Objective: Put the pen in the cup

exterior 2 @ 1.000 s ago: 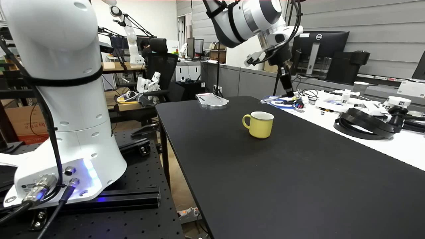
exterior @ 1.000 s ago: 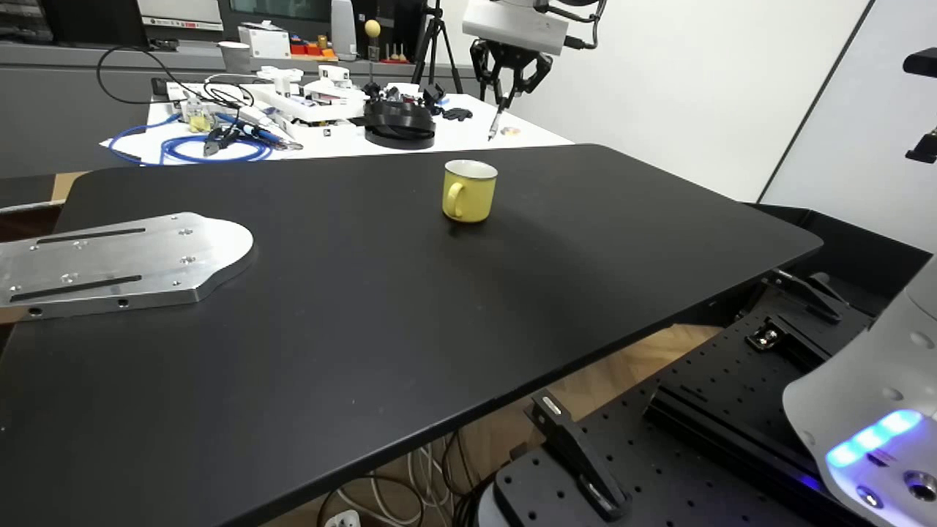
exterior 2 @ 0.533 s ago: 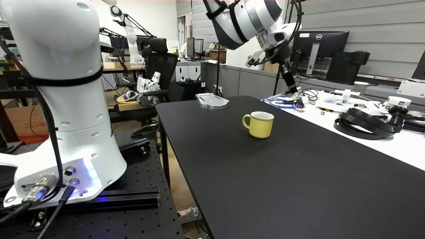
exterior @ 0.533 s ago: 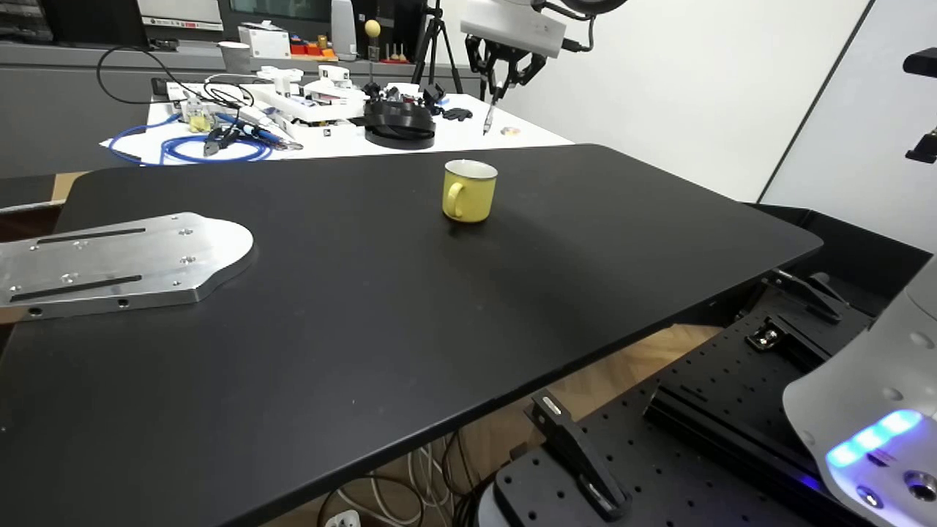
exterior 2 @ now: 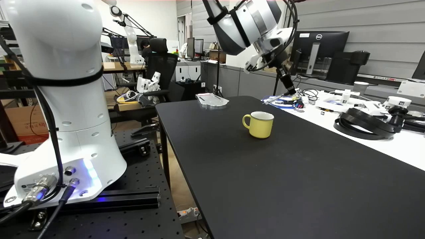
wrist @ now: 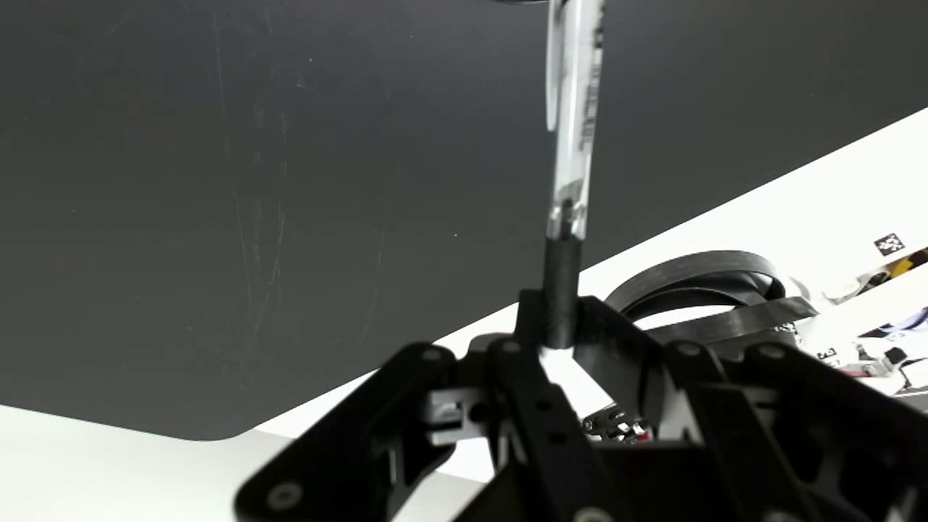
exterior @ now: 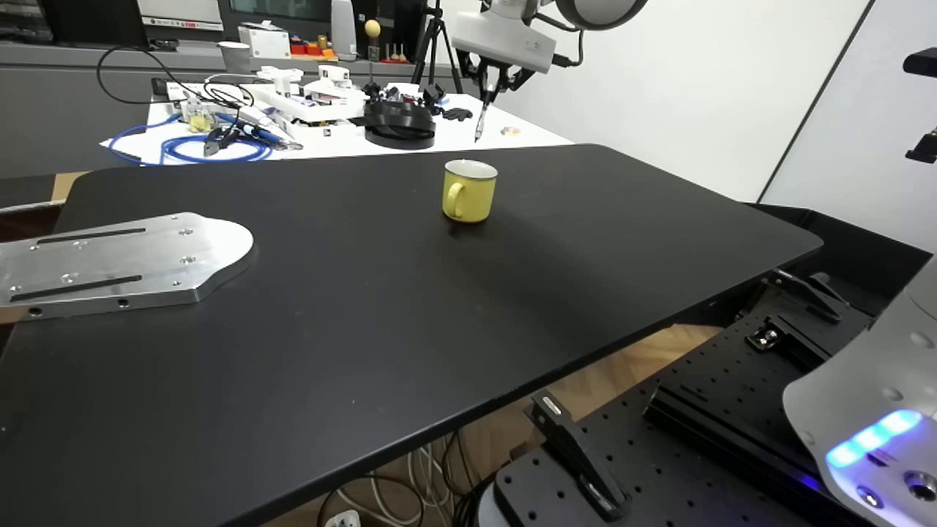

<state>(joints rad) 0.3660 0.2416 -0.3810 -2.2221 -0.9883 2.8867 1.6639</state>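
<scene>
The yellow cup [exterior: 476, 196] stands upright on the black table, its handle toward the camera; it also shows in an exterior view [exterior 2: 261, 125]. My gripper [exterior: 487, 94] is shut on the pen [exterior: 481, 123], high above the table beyond the cup. The pen slants downward, its free end above and behind the cup's rim in that view. In the wrist view the gripper [wrist: 560, 319] pinches the pen's dark grip; the pen's clear barrel [wrist: 576, 123] runs up out of the frame. I cannot make out the cup in the wrist view.
A silver metal plate [exterior: 124, 256] lies at an edge of the black table [exterior: 366, 351]. A white table [exterior: 322, 143] with cables, white parts and a black coiled band [exterior: 399, 124] adjoins it. The robot's base [exterior 2: 69, 142] stands beside the table.
In an exterior view my gripper and the held pen have shifted left, and the wrist has tilted. The cup has not moved.
</scene>
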